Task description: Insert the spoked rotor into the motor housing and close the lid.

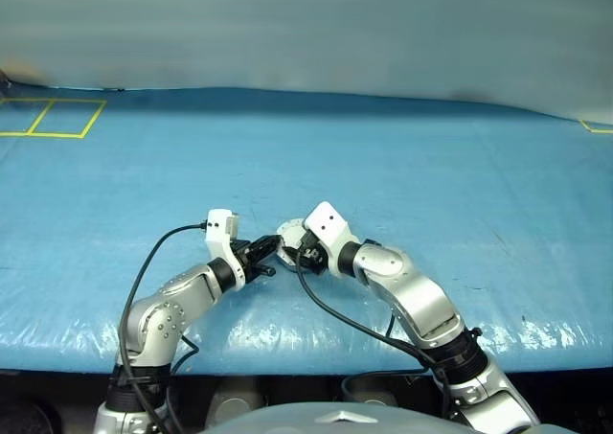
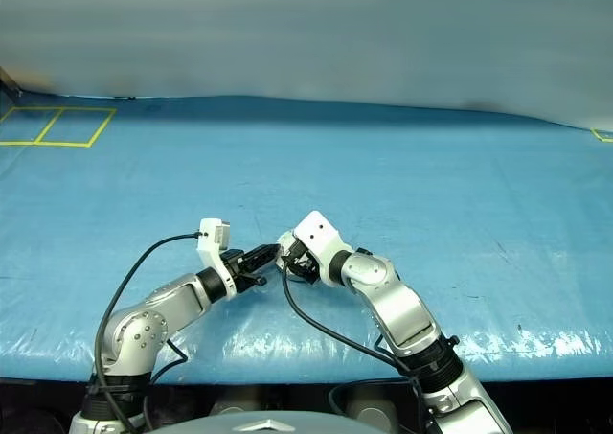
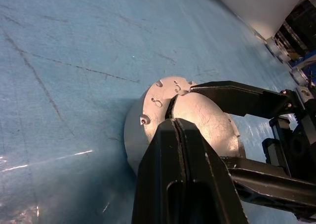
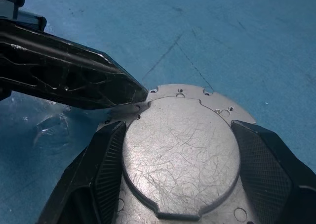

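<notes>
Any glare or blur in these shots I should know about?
Left eye view: bright glare streaks on the blue table cover near its front edge. Left wrist view: the left gripper looms close and soft; the lid casts a dark shadow.

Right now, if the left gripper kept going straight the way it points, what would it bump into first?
Probably the lid, which the right gripper holds between its fingers; the left gripper, shut, has its tip right at the lid's edge, perhaps touching.

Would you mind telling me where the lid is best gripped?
Grip the lid by its rim, fingers on opposite edges, as the right gripper does now: the face is a flat disc with nothing to pinch, and the shut left gripper sits at its far edge.
</notes>
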